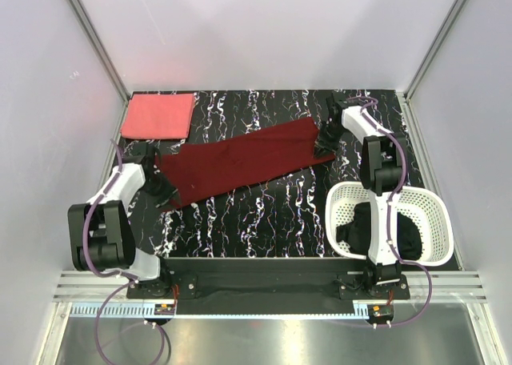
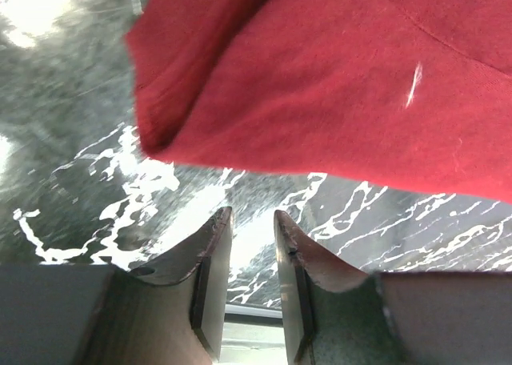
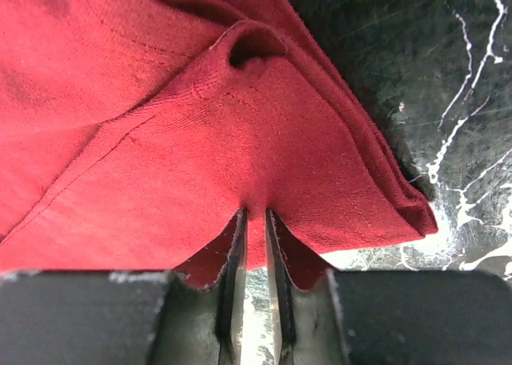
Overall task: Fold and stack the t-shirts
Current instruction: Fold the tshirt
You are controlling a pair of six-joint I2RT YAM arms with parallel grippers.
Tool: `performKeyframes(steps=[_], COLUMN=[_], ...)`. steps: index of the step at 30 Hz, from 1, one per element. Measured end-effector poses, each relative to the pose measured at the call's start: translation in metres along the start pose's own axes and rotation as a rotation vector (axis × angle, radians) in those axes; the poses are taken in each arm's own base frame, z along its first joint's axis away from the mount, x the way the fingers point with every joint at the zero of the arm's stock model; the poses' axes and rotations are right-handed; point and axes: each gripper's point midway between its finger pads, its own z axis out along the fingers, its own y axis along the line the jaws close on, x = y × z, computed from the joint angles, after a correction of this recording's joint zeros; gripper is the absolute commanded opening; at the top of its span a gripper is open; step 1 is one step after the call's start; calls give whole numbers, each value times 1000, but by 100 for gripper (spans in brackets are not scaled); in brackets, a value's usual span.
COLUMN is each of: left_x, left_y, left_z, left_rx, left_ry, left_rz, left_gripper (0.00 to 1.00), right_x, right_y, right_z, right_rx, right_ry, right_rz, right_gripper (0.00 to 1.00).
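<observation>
The dark maroon t-shirt [image 1: 240, 161] lies folded into a long slanted strip across the middle of the black marbled table [image 1: 264, 213]. My right gripper [image 1: 324, 146] is at the strip's right end. In the right wrist view this gripper [image 3: 255, 213] is shut on a puckered fold of the maroon cloth [image 3: 200, 125]. My left gripper [image 1: 160, 185] sits just off the strip's left end. Its jaws [image 2: 252, 213] stand open and hold nothing, with the shirt's edge [image 2: 320, 77] a little ahead of them. A coral pink t-shirt [image 1: 158, 115] lies folded at the back left. A black t-shirt [image 1: 410, 237] lies in the basket.
The white lattice basket [image 1: 436, 209] stands at the front right, right beside the right arm's base. White walls and metal posts close in the table on three sides.
</observation>
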Motion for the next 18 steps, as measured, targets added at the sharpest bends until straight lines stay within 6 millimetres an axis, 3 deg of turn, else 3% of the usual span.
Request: performKeyframes(steps=[2,5,9,12,16,18], left_x=[-2,-8,-25,-35,-34,-29], left_y=[2,1,-1,-6,-14,-21], left_z=[-7,-23,-43,-46,-43,-41], left_rx=[7,22,26,47,68,40], left_ry=[-25,-99,-173,-185,-179,-183], left_rz=[-2,19,30,23,31,71], left_gripper=[36,50,46,45,54,61], right_x=[1,0,-3,-8,-29,-41], right_y=[-1,-3,-7,-14,-14,-9], right_z=[0,-2,-4,-9,-27,-38], right_rx=[0,7,13,24,27,12], right_ry=[-8,-14,-18,-20,-65,-102], right_rz=[-2,1,12,29,13,-9], right_gripper=[22,27,34,43,51,66])
